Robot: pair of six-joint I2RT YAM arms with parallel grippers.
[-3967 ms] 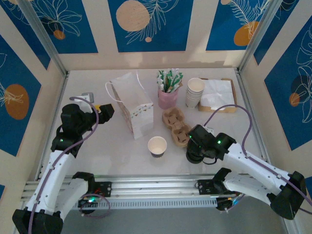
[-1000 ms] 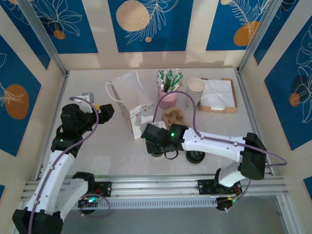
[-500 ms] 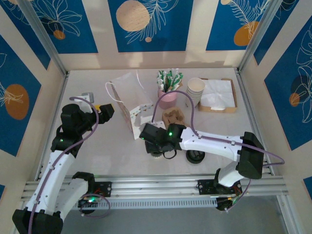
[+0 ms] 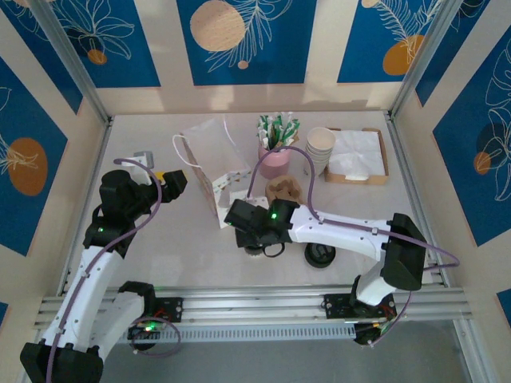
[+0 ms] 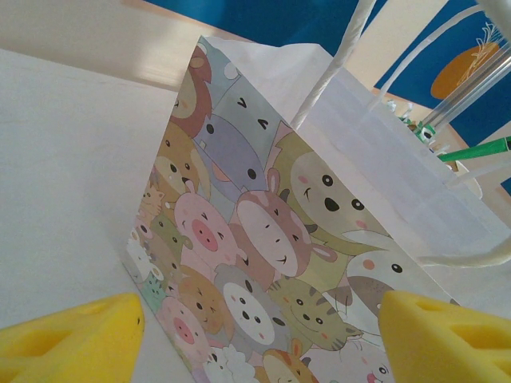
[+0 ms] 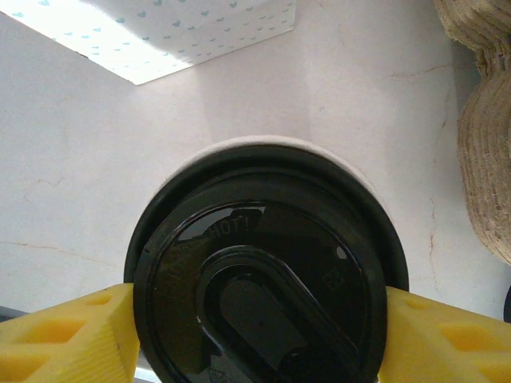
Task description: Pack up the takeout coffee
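Note:
A black sip lid (image 6: 267, 279) marked "HOT!" lies over the white rim of the small paper cup (image 6: 239, 147). My right gripper (image 6: 263, 335) is shut on the lid, one yellow finger on each side. In the top view the right gripper (image 4: 257, 237) hovers over the cup at the table's front centre and hides most of it. The brown cup carrier (image 4: 284, 190) lies just behind the right arm and shows at the edge as the carrier (image 6: 484, 159). My left gripper (image 5: 263, 343) is open, facing the cartoon-animal paper bag (image 5: 263, 239). It stands as the left gripper (image 4: 172, 182) left of the bag (image 4: 211, 171).
A low black lid stack (image 4: 319, 255) sits right of the cup. At the back stand a pink holder with stirrers (image 4: 274, 158), a stack of pale cups (image 4: 321, 148) and a napkin tray (image 4: 359, 155). Metal posts frame the table.
The right arm has swung from the lid stack on the right over to the open cup, carrying a black lid. In the last second it shifted slightly left over the cup. The left arm has stayed still.

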